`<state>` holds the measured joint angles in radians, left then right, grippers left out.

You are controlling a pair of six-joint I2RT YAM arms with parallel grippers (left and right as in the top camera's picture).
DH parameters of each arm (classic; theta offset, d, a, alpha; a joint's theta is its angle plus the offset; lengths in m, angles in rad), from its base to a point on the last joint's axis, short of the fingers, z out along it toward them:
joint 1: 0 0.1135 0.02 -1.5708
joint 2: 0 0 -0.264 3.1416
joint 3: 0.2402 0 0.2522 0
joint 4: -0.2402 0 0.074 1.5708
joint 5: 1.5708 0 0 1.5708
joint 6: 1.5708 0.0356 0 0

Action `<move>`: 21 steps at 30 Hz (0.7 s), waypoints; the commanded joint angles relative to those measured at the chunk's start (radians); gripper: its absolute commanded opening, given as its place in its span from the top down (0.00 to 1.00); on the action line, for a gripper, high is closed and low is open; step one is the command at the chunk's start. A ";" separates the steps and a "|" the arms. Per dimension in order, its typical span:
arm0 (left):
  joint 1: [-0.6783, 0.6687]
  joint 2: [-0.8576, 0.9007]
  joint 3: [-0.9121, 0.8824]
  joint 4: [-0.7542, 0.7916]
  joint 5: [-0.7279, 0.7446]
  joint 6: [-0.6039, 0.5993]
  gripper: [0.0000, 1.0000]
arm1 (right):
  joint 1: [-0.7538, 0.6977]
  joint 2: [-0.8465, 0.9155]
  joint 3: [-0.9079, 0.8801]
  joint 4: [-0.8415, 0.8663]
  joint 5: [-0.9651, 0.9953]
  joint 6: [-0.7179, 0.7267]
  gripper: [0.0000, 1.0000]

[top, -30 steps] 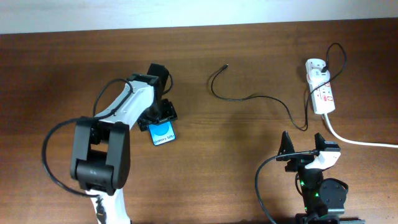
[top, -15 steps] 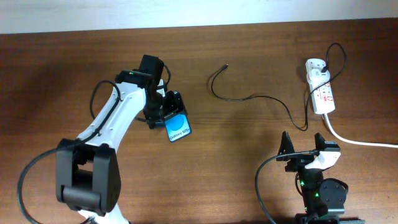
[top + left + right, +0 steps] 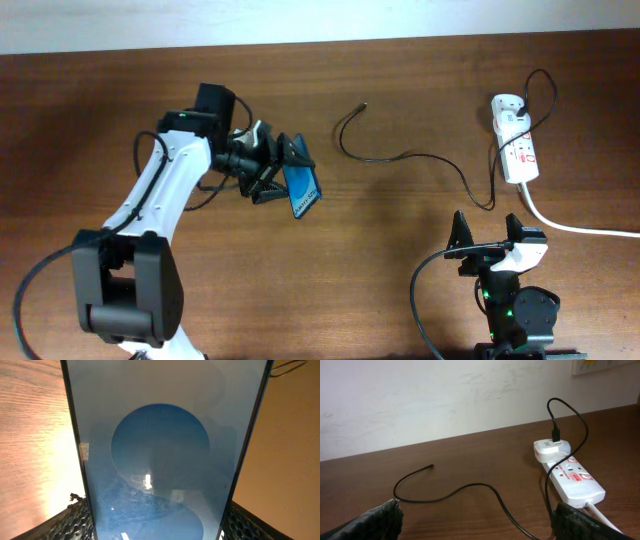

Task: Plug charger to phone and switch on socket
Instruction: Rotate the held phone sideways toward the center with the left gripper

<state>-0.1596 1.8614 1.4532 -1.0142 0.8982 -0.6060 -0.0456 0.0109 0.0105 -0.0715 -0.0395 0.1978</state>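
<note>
Clasping the tilted phone (image 3: 303,190) at one end, the left end effector (image 3: 279,172) hovers.

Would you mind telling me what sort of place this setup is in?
Likely an indoor lab or office workbench, though little of the room shows: a brown wooden table set against a plain white wall, with a white power strip on it.

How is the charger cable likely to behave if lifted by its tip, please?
Probably floppy: the charger lies in loose curves. Likely light, being so thin. Its far end is plugged into the socket, so it may tug that.
</note>
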 commanded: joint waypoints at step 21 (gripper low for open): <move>0.008 -0.035 0.012 0.007 0.311 -0.105 0.38 | 0.005 -0.007 -0.005 -0.004 0.002 -0.010 0.02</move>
<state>-0.1539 1.8610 1.4532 -1.0100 1.1530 -0.7021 -0.0456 0.0109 0.0105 -0.0715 -0.0395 0.1978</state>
